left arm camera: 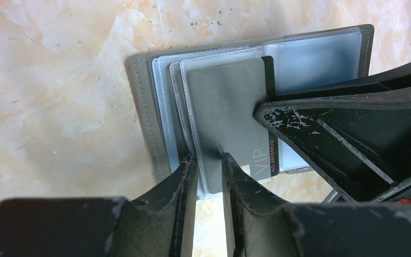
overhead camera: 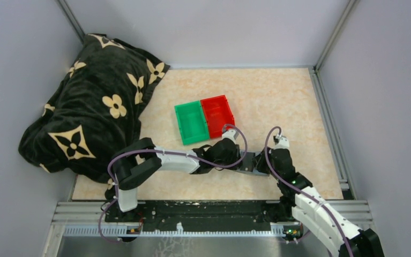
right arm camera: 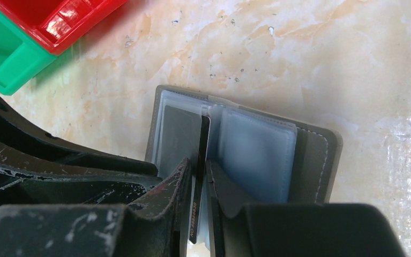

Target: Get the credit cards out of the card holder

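The card holder [left arm camera: 140, 107] lies open on the marble table, its clear sleeves fanned out. A dark credit card [left arm camera: 225, 101] marked VIP sits in one sleeve and sticks out past its right edge. My left gripper [left arm camera: 209, 160] is part open around the lower edge of that sleeve. From the right, a finger [left arm camera: 321, 128] of my right gripper reaches the card's edge. In the right wrist view the card [right arm camera: 204, 136] stands edge-on, and my right gripper [right arm camera: 200, 170] is shut on it, with the holder's grey cover [right arm camera: 316, 160] beside it. From above, both grippers [overhead camera: 246, 159] stand a little apart, with part of the holder showing between them.
A green bin [overhead camera: 191, 123] and a red bin [overhead camera: 217, 114] stand joined just beyond the grippers; the same green bin [right arm camera: 2, 59] and red bin [right arm camera: 58, 19] show top left in the right wrist view. A black flowered blanket [overhead camera: 90, 107] is heaped at the left. Grey walls enclose the table.
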Robot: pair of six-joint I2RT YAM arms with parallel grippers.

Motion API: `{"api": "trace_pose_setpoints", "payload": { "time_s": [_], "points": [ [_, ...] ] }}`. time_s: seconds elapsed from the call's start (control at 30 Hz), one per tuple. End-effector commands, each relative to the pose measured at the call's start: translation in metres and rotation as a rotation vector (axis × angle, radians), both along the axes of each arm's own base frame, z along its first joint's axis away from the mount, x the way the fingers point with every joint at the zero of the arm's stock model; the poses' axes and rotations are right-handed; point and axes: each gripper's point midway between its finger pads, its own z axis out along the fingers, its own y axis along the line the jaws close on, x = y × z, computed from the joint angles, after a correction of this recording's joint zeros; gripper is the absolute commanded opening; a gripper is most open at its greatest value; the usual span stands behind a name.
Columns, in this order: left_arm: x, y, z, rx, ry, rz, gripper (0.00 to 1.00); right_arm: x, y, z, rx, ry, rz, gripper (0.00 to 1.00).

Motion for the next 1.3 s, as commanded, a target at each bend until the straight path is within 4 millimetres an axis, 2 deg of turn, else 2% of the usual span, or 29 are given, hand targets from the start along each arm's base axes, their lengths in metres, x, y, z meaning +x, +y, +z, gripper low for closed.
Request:
{"api": "trace_pose_setpoints", "payload": {
  "time_s": [0.0,0.23,0.53,0.7,0.97,1.27],
  "points": [
    [-0.010,0.001,-0.025,0.047,0.050,-0.022,0.30,-0.002,0.039,0.042,0.149,-0.096,0.178,0.15],
    [-0.008,0.001,-0.021,0.040,0.044,-0.011,0.29,-0.007,0.046,0.040,0.176,-0.091,0.222,0.15],
    [-0.007,-0.006,-0.022,0.037,0.052,-0.023,0.29,-0.018,0.057,0.050,0.208,-0.125,0.323,0.15],
    [-0.007,-0.006,-0.018,0.031,0.048,-0.022,0.29,-0.024,0.059,0.044,0.203,-0.106,0.357,0.15],
    [-0.009,-0.007,-0.020,0.024,0.059,-0.025,0.29,-0.036,0.070,0.053,0.247,-0.126,0.449,0.15],
    [-0.007,-0.008,-0.012,0.001,0.051,-0.018,0.29,-0.049,0.076,0.038,0.242,-0.079,0.535,0.16]
  ]
}}
